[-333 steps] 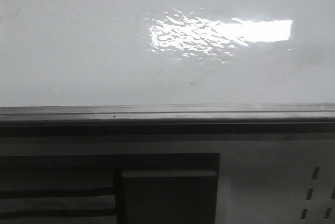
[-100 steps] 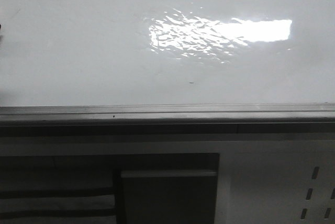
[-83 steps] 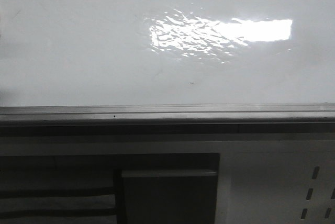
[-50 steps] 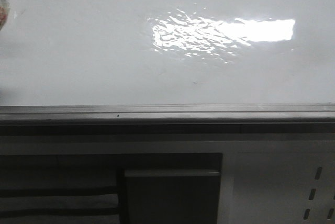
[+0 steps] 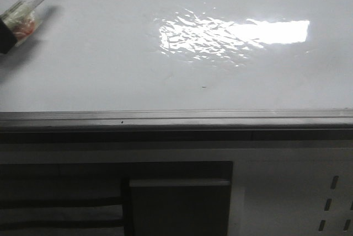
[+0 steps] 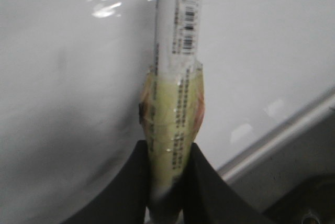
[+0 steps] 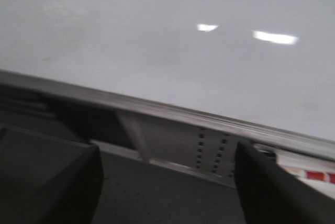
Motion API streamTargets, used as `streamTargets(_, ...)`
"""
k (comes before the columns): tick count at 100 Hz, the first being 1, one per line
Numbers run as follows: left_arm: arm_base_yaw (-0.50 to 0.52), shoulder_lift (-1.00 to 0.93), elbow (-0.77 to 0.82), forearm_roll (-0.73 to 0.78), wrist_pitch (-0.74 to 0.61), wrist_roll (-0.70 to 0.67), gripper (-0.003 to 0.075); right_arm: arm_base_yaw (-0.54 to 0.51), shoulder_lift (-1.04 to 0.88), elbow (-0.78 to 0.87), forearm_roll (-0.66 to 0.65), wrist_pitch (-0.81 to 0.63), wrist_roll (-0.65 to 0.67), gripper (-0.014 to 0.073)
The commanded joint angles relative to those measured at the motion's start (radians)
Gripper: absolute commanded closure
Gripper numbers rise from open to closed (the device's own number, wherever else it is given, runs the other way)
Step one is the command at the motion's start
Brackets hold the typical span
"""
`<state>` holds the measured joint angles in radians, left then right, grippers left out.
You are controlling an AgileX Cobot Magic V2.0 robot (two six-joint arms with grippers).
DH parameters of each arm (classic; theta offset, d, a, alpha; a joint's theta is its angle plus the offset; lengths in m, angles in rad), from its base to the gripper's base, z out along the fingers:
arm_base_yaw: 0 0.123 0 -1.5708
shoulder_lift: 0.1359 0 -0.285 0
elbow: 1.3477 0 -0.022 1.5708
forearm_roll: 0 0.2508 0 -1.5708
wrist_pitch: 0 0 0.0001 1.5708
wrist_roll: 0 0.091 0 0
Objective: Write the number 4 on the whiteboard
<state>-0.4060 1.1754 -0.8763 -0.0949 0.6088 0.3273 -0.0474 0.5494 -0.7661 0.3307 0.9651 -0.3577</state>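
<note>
Half a second ago only a sliver of something showed at the top left edge of the front view; now the marker (image 5: 26,5) reaches well into that corner, lying slanted with its dark tip up and to the right, a soft shadow under it on the whiteboard (image 5: 110,65). Apart from that, the board, its rippled light patch (image 5: 231,35) and the tiny dark speck (image 5: 204,87) sit where they did. No drawn figure shows anywhere on the white surface, so the number 4 is not yet written.

From the left wrist camera, the left gripper (image 6: 166,174) has its black fingers (image 6: 133,182) pressed against both sides of the marker (image 6: 175,77), whose lower barrel is wrapped in yellowish tape while the white upper barrel carries a barcode label. The grey metal rail (image 5: 176,119) borders the board's near edge, and below it stands a dark grey perforated panel (image 5: 331,197).

In the right wrist view the right gripper (image 7: 167,182) holds nothing, its two dark fingers (image 7: 261,182) standing wide apart, with the board (image 7: 157,35) and rail beyond them
</note>
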Motion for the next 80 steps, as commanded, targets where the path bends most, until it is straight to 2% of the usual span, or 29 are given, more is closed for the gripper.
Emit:
streamTargets(1,-0.076,-0.023,-0.105,-0.075,0.107,0.146,0.0741,-0.001,0.069,-0.085,0.243,0.044,-0.262,0.0127)
streamTargets(16,-0.227,0.003,-0.21,-0.236,0.241,0.37,0.0741,-0.001,0.196,-0.182,0.454,0.264,-0.505,0.0127)
streamTargets(25,-0.324,0.031,-0.256,-0.249,0.256,0.433,0.0741,0.012,0.263,-0.223,0.519,0.307,-0.61,0.0127)
streamTargets(39,-0.436,0.088,-0.319,-0.247,0.256,0.495,0.0741,0.081,0.318,-0.238,0.554,0.236,-0.813,0.0127)
streamTargets(50,-0.471,0.126,-0.36,-0.247,0.254,0.504,0.0741,0.17,0.36,-0.238,0.554,0.196,-0.91,0.0127)
streamTargets(80,-0.477,0.156,-0.389,-0.245,0.254,0.57,0.0741,0.419,0.502,-0.238,0.533,0.004,-0.968,0.0128)
